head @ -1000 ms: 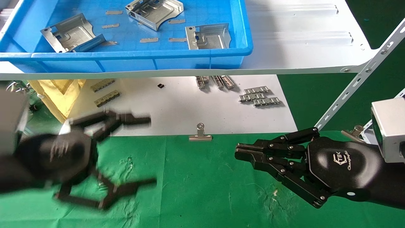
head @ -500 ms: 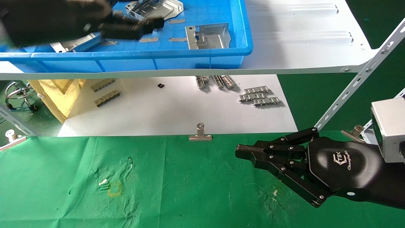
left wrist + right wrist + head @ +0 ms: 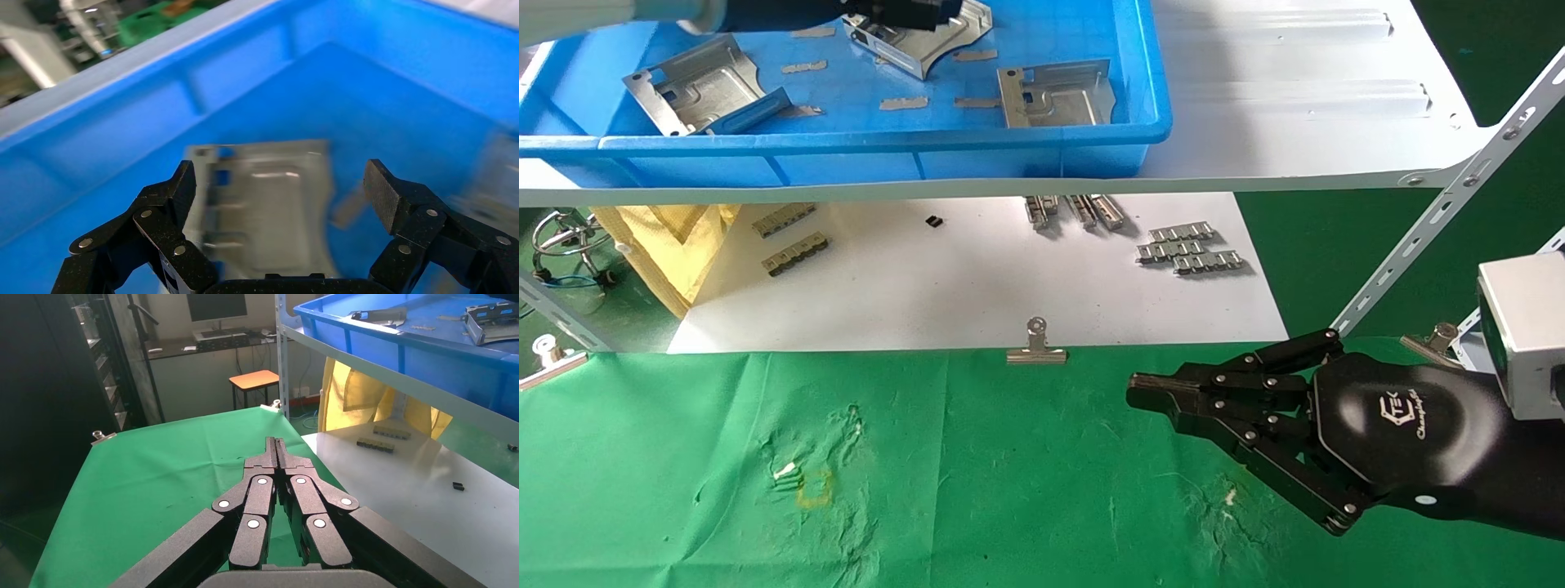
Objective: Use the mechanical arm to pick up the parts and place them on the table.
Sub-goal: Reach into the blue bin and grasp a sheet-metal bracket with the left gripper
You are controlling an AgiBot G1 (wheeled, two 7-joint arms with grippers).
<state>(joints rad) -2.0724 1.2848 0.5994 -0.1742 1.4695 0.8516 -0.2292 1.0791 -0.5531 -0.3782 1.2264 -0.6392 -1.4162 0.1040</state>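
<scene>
Three silver parts lie in the blue tray (image 3: 846, 145) on the upper shelf: one at the left (image 3: 703, 86), one at the back (image 3: 919, 37), one at the right (image 3: 1058, 94). My left gripper (image 3: 932, 10) is at the top edge of the head view, over the back part. In the left wrist view the left gripper (image 3: 281, 180) is open and empty, its fingers either side of a blurred part (image 3: 263, 202) below it. My right gripper (image 3: 1140, 390) is shut and empty, high over the green table (image 3: 1009, 490); it shows also in the right wrist view (image 3: 275, 444).
A white board (image 3: 977, 286) lies under the shelf with grey link strips (image 3: 1189, 249), held by a binder clip (image 3: 1036, 347). A yellow bag (image 3: 674, 237) sits at the left. A slanted metal shelf brace (image 3: 1442, 212) runs down at the right.
My left arm has come from high over the green table to the tray and moved farther back over the back part, still open. The right arm has not moved.
</scene>
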